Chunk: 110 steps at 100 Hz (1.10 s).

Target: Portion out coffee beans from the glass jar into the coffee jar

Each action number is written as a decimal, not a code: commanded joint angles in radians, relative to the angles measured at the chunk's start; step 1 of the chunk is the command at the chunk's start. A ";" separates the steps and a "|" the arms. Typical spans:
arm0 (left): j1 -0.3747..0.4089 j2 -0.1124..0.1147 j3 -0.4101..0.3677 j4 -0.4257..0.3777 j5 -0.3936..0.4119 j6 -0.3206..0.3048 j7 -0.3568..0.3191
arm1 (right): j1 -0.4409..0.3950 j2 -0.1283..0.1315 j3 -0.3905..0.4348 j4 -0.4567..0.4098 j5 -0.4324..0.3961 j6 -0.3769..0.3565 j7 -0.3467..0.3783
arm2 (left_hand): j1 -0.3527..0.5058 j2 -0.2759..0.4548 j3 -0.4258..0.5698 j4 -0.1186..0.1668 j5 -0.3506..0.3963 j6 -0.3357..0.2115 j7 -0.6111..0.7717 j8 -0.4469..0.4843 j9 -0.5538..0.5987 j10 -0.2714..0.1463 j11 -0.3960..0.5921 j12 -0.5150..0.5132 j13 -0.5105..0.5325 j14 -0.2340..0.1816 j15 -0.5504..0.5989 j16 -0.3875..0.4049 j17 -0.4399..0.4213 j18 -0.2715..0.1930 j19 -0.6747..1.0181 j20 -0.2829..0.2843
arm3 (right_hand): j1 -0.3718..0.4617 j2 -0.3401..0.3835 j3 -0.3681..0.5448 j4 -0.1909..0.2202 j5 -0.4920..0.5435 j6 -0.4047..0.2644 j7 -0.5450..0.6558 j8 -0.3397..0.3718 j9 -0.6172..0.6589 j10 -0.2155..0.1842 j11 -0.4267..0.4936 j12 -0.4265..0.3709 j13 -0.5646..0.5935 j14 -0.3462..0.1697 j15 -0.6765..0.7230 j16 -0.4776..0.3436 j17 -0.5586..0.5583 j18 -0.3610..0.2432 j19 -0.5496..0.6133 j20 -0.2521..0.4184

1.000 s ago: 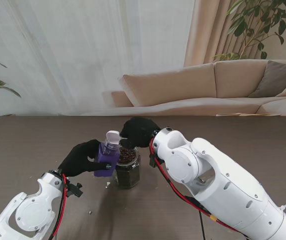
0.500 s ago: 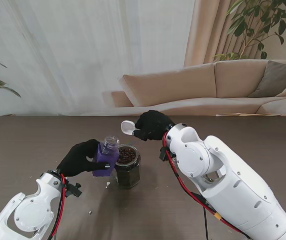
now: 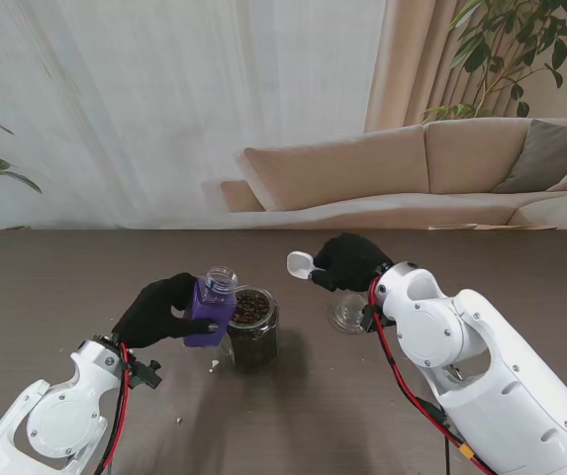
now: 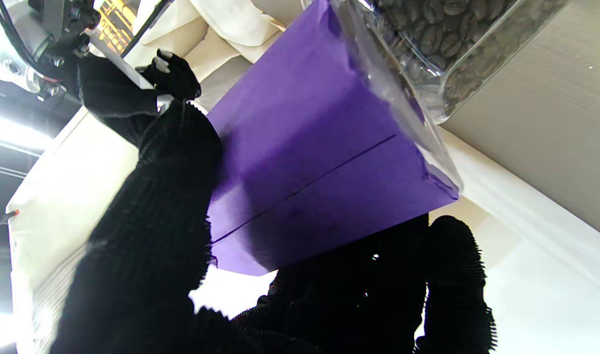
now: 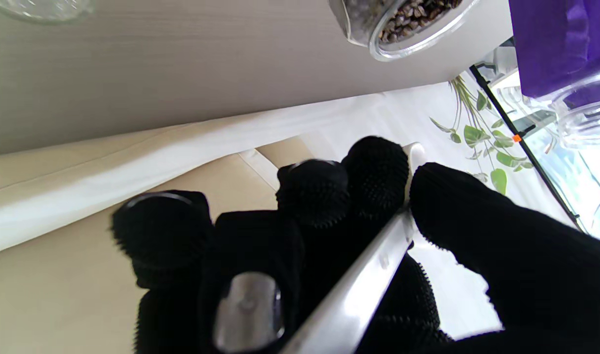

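Note:
My left hand (image 3: 156, 311) is shut on the purple-labelled coffee jar (image 3: 209, 315), holding it tilted just left of the glass jar (image 3: 253, 329). The coffee jar's mouth is uncovered and leans toward the glass jar's rim. Dark coffee beans (image 3: 250, 307) fill the lidless glass jar. My right hand (image 3: 350, 261) hovers to the right of both jars, shut on a white spoon (image 3: 301, 263) whose bowl points left. In the left wrist view the purple label (image 4: 319, 147) fills the frame beside the beans (image 4: 452, 39). The spoon's handle (image 5: 358, 290) runs between my right fingers (image 5: 373, 167).
A round glass lid (image 3: 346, 315) lies on the table under my right wrist, right of the glass jar. Small white specks (image 3: 214, 365) lie on the brown table (image 3: 65, 287) near the jars. A beige sofa (image 3: 412, 168) stands beyond the table's far edge.
My right hand has carried the white spoon from over the coffee jar's mouth to the right, away from both jars. The glass lid has come into view. My left hand has kept still.

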 commanded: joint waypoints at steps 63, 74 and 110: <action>-0.003 0.004 -0.019 -0.017 -0.005 -0.016 -0.050 | -0.137 0.017 -0.004 0.151 0.043 -0.122 -0.013 | 0.193 0.126 0.347 0.064 0.091 -0.043 0.392 0.066 0.082 -0.074 0.070 0.027 0.020 0.030 -0.006 0.013 -0.030 -0.061 0.045 0.028 | 0.009 0.010 0.025 0.017 0.031 0.105 0.002 0.005 0.061 0.096 -0.019 0.012 -0.006 -0.097 0.012 -0.008 0.129 0.052 0.007 -0.012; -0.008 0.005 -0.015 -0.012 -0.009 -0.015 -0.053 | -0.123 0.014 -0.046 0.184 0.038 -0.127 -0.032 | 0.193 0.125 0.348 0.064 0.092 -0.042 0.392 0.065 0.082 -0.073 0.069 0.027 0.019 0.030 -0.007 0.013 -0.030 -0.061 0.045 0.027 | 0.005 0.017 0.020 0.016 0.025 0.101 -0.002 0.004 0.060 0.091 -0.027 0.011 -0.007 -0.091 0.005 -0.012 0.118 0.056 -0.005 -0.016; -0.013 0.003 -0.006 -0.007 -0.014 -0.017 -0.048 | -0.050 0.000 -0.163 0.285 0.054 -0.104 -0.076 | 0.194 0.124 0.349 0.064 0.093 -0.041 0.392 0.064 0.082 -0.071 0.069 0.026 0.019 0.033 -0.008 0.013 -0.032 -0.058 0.043 0.027 | 0.004 0.021 0.010 0.011 0.015 0.087 -0.007 -0.002 0.059 0.084 -0.053 0.013 -0.008 -0.065 -0.024 -0.027 0.082 0.056 -0.028 -0.014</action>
